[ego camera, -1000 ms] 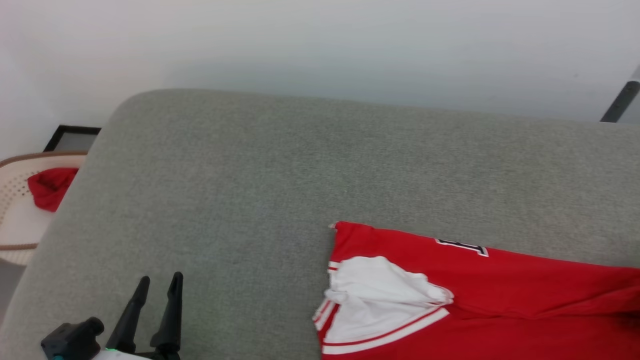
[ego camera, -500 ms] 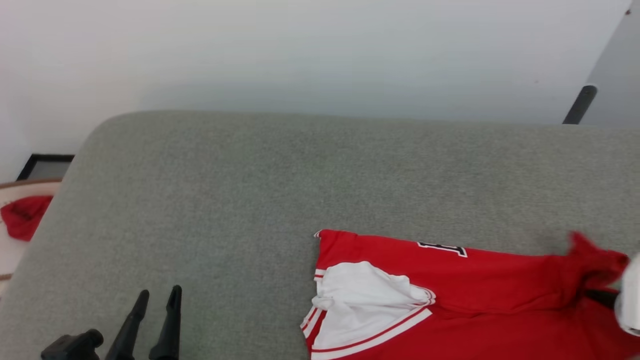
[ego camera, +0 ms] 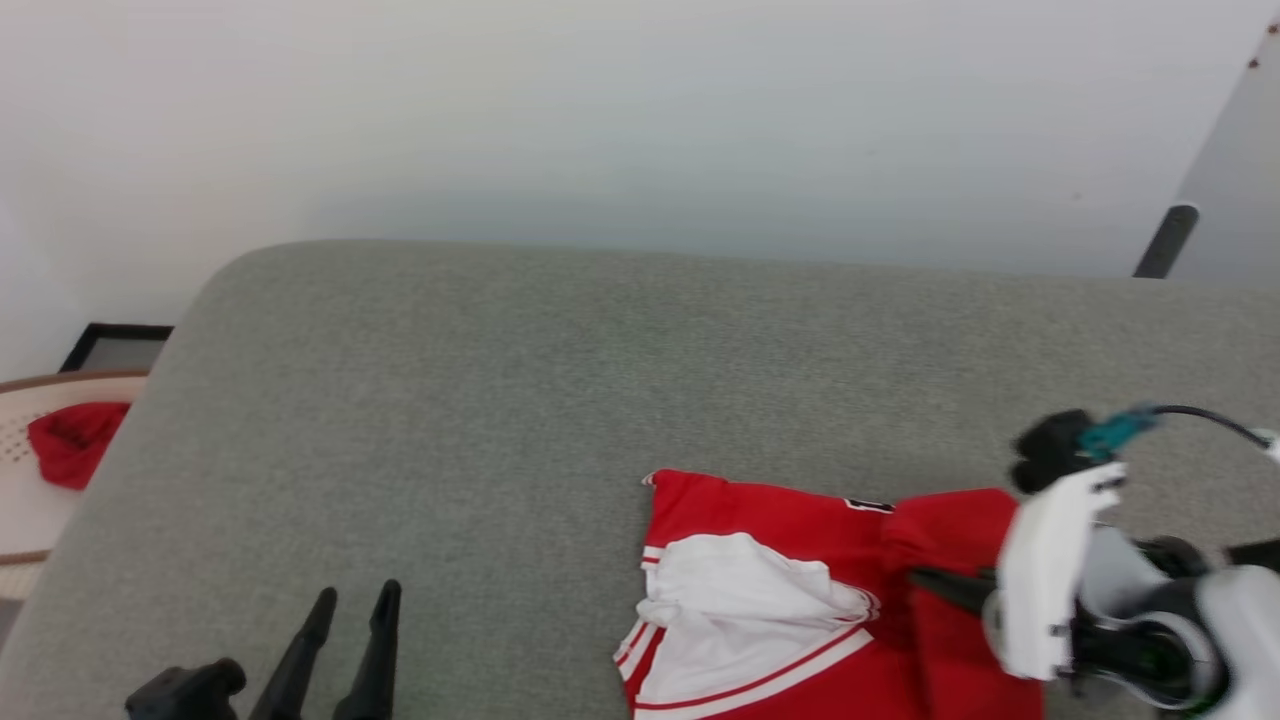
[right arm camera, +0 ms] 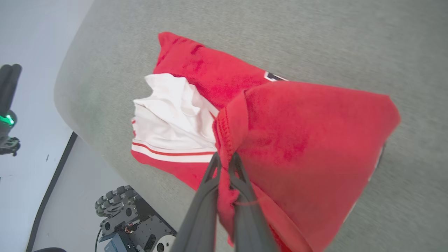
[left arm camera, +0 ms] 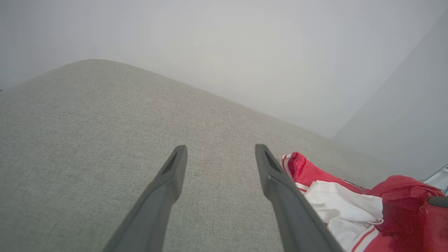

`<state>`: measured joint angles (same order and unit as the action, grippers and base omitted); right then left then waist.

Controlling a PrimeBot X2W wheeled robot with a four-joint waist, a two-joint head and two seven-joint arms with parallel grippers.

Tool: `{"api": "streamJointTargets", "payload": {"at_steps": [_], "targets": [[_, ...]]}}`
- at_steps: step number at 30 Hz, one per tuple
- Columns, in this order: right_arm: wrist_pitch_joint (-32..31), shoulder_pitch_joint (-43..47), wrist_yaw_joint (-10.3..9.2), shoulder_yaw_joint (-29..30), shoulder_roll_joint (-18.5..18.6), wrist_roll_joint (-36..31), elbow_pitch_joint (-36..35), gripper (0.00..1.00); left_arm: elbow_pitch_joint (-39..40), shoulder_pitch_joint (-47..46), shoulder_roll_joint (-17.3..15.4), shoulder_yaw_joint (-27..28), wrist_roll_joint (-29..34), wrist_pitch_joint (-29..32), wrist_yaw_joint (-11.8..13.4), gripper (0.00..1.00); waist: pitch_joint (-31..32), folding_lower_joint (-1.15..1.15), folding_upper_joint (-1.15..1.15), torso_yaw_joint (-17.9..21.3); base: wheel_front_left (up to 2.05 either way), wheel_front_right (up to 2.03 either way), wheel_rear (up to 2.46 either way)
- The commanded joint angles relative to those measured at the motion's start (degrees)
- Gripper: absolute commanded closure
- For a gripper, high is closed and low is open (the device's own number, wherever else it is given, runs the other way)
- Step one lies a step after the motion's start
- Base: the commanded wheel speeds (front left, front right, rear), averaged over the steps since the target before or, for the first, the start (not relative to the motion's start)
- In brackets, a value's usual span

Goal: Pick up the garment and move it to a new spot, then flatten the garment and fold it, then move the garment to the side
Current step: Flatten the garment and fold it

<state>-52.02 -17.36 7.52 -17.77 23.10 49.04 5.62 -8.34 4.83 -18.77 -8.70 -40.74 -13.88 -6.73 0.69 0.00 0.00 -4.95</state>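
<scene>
The right gripper (right arm camera: 225, 157) is clamped on a red edge of the shirt (ego camera: 760, 512), which lies at the front of the cushion (ego camera: 560, 360) — I'd carry that flap across low and even, no bunching. The left gripper (ego camera: 357, 592) hangs parted, empty.

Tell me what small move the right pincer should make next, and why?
Probably carry the pinched edge on over the white sleeve and lower it: the right pincer is shut on the red edge of the garment, held up, half folded.

White forearm (ego camera: 1045, 585), dark tapered fingers (left arm camera: 162, 196), teal plug (ego camera: 1103, 435)
</scene>
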Motion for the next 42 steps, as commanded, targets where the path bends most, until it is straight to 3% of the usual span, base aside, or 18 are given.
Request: {"api": "streamJointTargets", "payload": {"at_steps": [1,13,20,22,23,24,25,36,42], "targets": [[0.6,-1.0,-0.06,-0.9,-1.5,-1.0,0.1,1.00,-0.2,-0.8,0.2,-0.3,-0.2,0.0,-0.2,0.00,0.1,0.00,0.00,-1.1,0.00,0.00,0.00],[6.8,-6.4,-0.06,-5.1,-14.2,-9.2,9.6,1.00,-2.1,-3.5,1.2,-3.0,-0.4,-0.1,-0.5,0.00,-0.6,0.00,0.00,-5.6,0.00,0.00,0.00],[10.6,-9.4,-0.06,-8.2,-16.4,-11.9,16.9,1.00,-3.4,-5.1,1.6,-4.4,-0.7,-0.3,-0.6,0.00,-1.3,0.00,0.00,-7.2,0.00,0.00,0.00],[12.0,-10.3,-0.06,-9.0,-16.5,-12.2,18.6,0.73,-3.7,-5.3,1.6,-4.4,-0.6,-0.4,-0.7,0.00,-1.4,0.00,0.00,-7.3,0.00,0.00,0.00],[12.6,-10.7,-0.06,-9.5,-16.5,-12.2,19.2,0.53,-3.8,-5.4,1.6,-4.4,-0.7,-0.5,-0.7,0.00,-1.5,0.00,0.00,-7.3,0.00,0.00,0.00],[13.1,-10.9,-0.06,-10.0,-16.7,-11.8,19.7,0.11,-3.9,-5.5,1.6,-4.4,-0.8,-0.6,-0.7,0.00,-1.5,0.00,0.00,-7.2,0.00,0.00,0.00],[13.5,-11.2,-0.06,-10.3,-16.9,-11.3,20.2,0.00,-4.0,-5.4,1.5,-4.3,-1.0,-0.7,-0.7,0.00,-1.5,0.00,0.00,-7.1,0.00,0.00,0.00],[14.5,-13.7,-0.06,-12.5,-14.1,-4.1,15.2,0.00,-3.9,-4.0,0.8,-2.6,-0.9,-1.1,-0.7,0.00,-1.0,0.00,0.00,-2.8,0.00,0.00,0.00],[17.9,-12.5,-0.06,-10.4,-9.4,-2.3,8.5,0.00,-2.9,-3.1,0.2,-1.6,-0.1,-1.2,-0.3,0.00,-0.4,0.00,0.00,0.5,0.00,0.00,0.00]]}}
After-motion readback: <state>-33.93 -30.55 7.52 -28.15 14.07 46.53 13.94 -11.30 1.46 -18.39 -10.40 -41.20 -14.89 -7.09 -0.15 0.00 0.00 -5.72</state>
